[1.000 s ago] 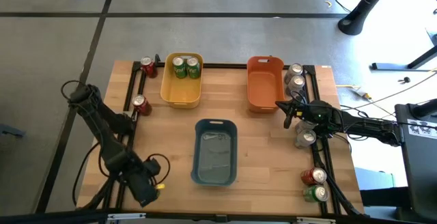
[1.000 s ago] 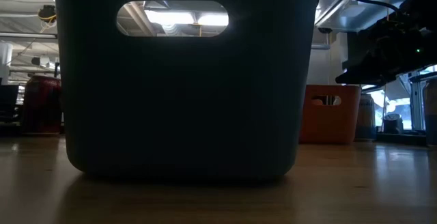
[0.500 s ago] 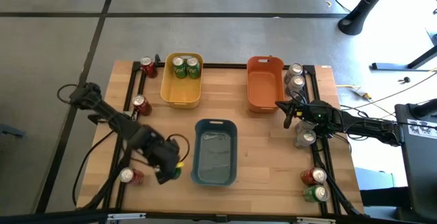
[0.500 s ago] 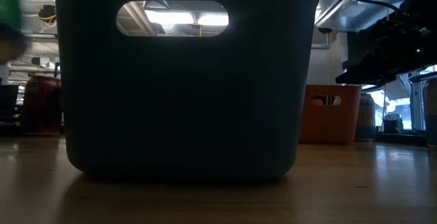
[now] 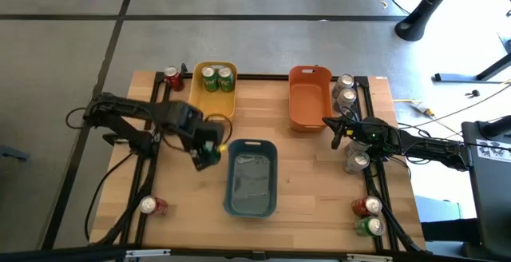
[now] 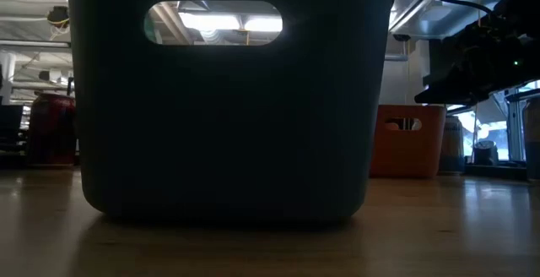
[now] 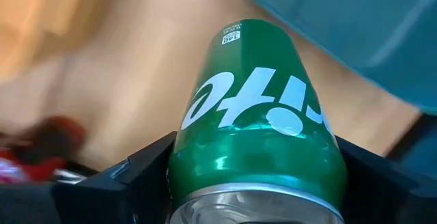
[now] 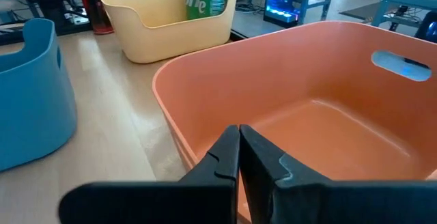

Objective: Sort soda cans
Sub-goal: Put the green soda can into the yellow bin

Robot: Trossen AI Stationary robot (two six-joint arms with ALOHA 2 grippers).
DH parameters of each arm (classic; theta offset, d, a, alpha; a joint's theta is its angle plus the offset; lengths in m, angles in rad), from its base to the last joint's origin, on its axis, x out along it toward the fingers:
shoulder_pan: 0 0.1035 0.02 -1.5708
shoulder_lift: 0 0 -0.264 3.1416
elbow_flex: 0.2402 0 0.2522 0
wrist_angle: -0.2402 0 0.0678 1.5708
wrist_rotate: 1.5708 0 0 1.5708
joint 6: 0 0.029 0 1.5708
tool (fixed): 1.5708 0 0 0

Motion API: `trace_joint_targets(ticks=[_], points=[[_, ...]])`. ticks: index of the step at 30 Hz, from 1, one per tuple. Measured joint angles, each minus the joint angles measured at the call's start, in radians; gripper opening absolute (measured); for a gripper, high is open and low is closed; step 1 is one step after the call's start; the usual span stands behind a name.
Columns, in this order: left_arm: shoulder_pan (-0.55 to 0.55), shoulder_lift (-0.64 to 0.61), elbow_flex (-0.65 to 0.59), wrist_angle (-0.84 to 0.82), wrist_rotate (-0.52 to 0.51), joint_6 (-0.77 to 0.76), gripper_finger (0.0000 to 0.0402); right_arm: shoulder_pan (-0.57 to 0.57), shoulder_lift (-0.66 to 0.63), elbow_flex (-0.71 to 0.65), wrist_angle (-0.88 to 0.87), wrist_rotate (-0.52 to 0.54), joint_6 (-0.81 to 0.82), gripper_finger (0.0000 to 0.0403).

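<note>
My left gripper (image 5: 207,152) hangs over the wood between the yellow bin (image 5: 212,114) and the blue bin (image 5: 251,194), shut on a green soda can (image 7: 256,121). Two green cans (image 5: 216,78) stand in the yellow bin. The orange bin (image 5: 310,110) and the blue bin hold nothing. My right gripper (image 5: 335,131) is shut on nothing at the orange bin's near right corner (image 8: 205,101). Red cans (image 5: 173,77) (image 5: 152,206) stay at the table's left edge. Silver cans (image 5: 345,89) (image 5: 357,162), a red one (image 5: 367,206) and a green one (image 5: 370,227) line the right edge. My left gripper pinches the green can's side wall (image 7: 205,169) between its two fingers (image 7: 130,183), close to the silver top (image 7: 256,210). The can lies along the fingers, its silver top toward the wrist. It is lifted clear of the table.
The blue bin (image 6: 228,100) fills most of the low view, with the orange bin (image 6: 407,140) behind it on the right. Black rails (image 5: 153,106) run along the table's left and right edges. Bare wood (image 5: 311,174) lies between the blue bin and the right rail.
My left gripper has carried the green can from the table's near left corner toward the far edge and to the right, up to the gap between the yellow and blue bins. A red can near the near left corner has come into view behind it.
</note>
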Motion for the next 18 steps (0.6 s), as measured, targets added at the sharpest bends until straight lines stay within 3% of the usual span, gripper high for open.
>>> trace_joint_targets(ticks=[9, 18], points=[[0.272, 0.000, 0.086, -0.023, -0.110, 0.208, 0.0299, 0.000, 0.000, 0.000, 0.000, 0.000, 0.000, 0.0012], [0.556, 0.005, 0.087, -0.006, -0.116, 0.407, 0.0299, 0.000, 0.000, 0.000, 0.000, 0.000, 0.000, 0.0012]])
